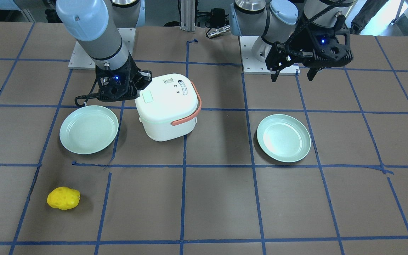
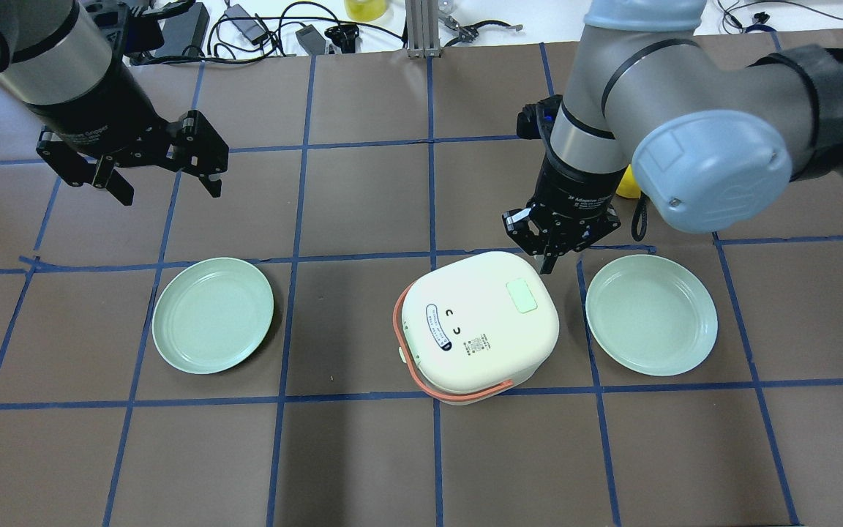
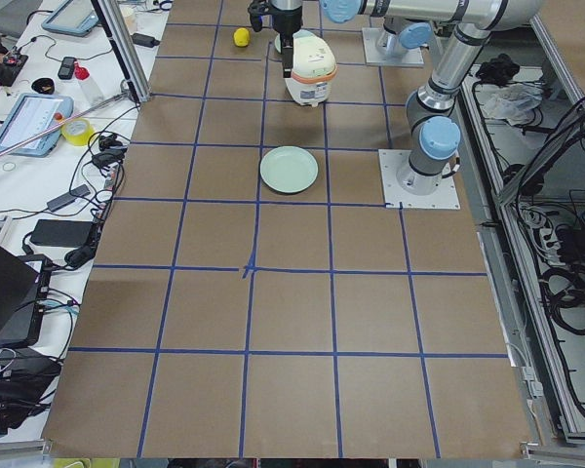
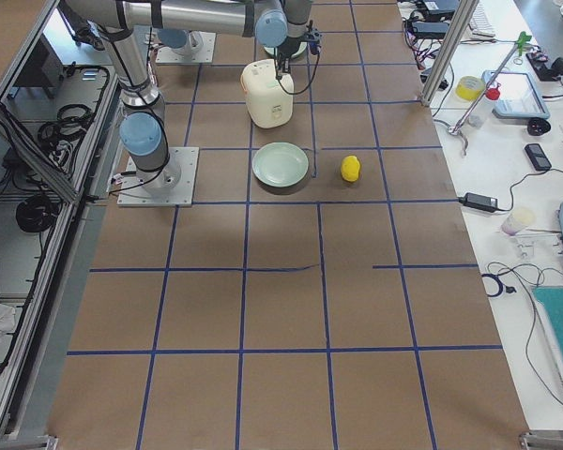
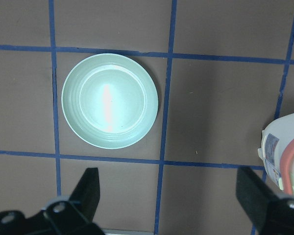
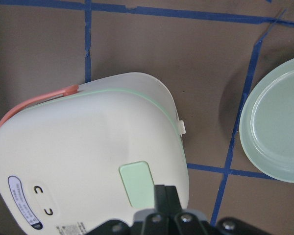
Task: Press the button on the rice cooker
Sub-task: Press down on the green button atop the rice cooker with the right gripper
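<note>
The white rice cooker with an orange handle stands mid-table; it also shows in the front view. Its pale green button sits on the lid near the far corner, and shows in the right wrist view. My right gripper is shut and empty. It points down at the lid's edge, its tip right beside the button. I cannot tell if it touches the lid. My left gripper is open and empty, held high at the far left, away from the cooker.
One pale green plate lies left of the cooker, below my left gripper. Another plate lies right of the cooker, close to my right arm. A yellow lumpy object lies on the operators' side beyond that plate.
</note>
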Robot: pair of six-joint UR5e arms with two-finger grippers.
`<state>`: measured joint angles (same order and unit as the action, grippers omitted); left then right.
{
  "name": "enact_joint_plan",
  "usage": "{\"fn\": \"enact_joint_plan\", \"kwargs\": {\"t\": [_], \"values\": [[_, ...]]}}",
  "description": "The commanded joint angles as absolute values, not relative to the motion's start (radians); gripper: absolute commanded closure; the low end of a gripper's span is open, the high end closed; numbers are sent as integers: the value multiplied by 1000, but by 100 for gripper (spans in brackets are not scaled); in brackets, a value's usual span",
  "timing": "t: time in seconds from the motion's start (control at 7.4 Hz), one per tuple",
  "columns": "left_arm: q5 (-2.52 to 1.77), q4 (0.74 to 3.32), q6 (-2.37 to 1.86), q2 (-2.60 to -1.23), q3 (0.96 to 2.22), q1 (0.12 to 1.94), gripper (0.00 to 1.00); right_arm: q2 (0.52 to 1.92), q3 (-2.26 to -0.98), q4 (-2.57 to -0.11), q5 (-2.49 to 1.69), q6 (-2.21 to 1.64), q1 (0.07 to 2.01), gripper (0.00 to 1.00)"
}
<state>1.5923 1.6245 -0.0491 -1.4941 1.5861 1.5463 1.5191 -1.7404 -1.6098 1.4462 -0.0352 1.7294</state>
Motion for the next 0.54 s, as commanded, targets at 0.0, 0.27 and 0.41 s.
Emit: {"fn": "enact_joint_plan", "kwargs": {"t": [0.0,0.27,0.41], "values": [[1592,1624,-49,-1494,1586,1546,0,1497,-1775,-1673,1445,-35,1750,91],[1592,1624,-49,-1494,1586,1546,0,1485,-1781,-1690,1445,-34,1753,91],[1592,1624,-49,-1494,1586,1546,0,1485,-1782,-1690,1447,-34,1753,91]]}}
